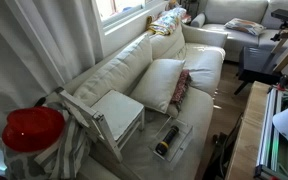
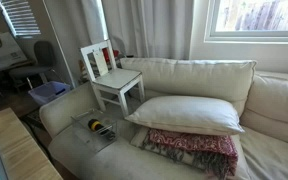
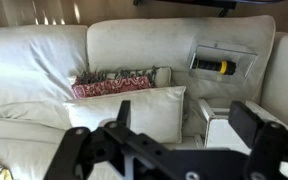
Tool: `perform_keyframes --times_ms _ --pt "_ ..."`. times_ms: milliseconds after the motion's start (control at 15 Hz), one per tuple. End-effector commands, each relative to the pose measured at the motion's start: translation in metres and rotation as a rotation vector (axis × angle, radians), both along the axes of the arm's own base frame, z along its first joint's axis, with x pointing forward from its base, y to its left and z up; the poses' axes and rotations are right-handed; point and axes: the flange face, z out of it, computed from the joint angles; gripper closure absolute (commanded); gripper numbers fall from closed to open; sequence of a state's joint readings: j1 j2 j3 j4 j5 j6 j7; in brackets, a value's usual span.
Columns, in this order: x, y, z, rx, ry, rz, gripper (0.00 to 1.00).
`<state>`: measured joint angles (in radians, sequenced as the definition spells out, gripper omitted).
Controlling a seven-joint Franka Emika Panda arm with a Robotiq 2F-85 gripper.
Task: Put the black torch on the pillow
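Note:
The black torch (image 1: 167,138) lies in a clear plastic tray (image 1: 180,150) on the sofa seat, yellowish lens end showing; both also show in an exterior view (image 2: 101,127) and in the wrist view (image 3: 221,67). The cream-white pillow (image 1: 159,82) leans on the sofa back in both exterior views (image 2: 189,113) and shows in the wrist view (image 3: 124,115). My gripper (image 3: 189,125) is open and empty, well away from the sofa, with the pillow and a white chair between its fingers in the picture. It does not show in the exterior views.
A red-patterned throw blanket (image 1: 183,88) (image 2: 194,150) (image 3: 109,85) lies against the pillow. A small white chair (image 1: 117,115) (image 2: 109,75) (image 3: 224,128) stands on the sofa seat beside the tray. A red round object (image 1: 32,128) sits at the sofa's arm.

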<state>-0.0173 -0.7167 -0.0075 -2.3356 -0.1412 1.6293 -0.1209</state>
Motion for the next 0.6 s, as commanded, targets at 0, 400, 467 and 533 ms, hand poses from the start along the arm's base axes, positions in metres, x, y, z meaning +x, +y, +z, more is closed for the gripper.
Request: perform_keyframes --times_ms 0,400,467,533 --pt "0.0 0.0 0.0 0.0 0.001 0.0 0.0" --pt "0.007 0.015 -0.015 0.01 0.038 0.066 0.0" --pt "0.012 0.03 -0.033 0.028 0.078 0.103 0.0" --pt "0.013 0.048 -0.053 0.067 0.103 0.154 0.0"
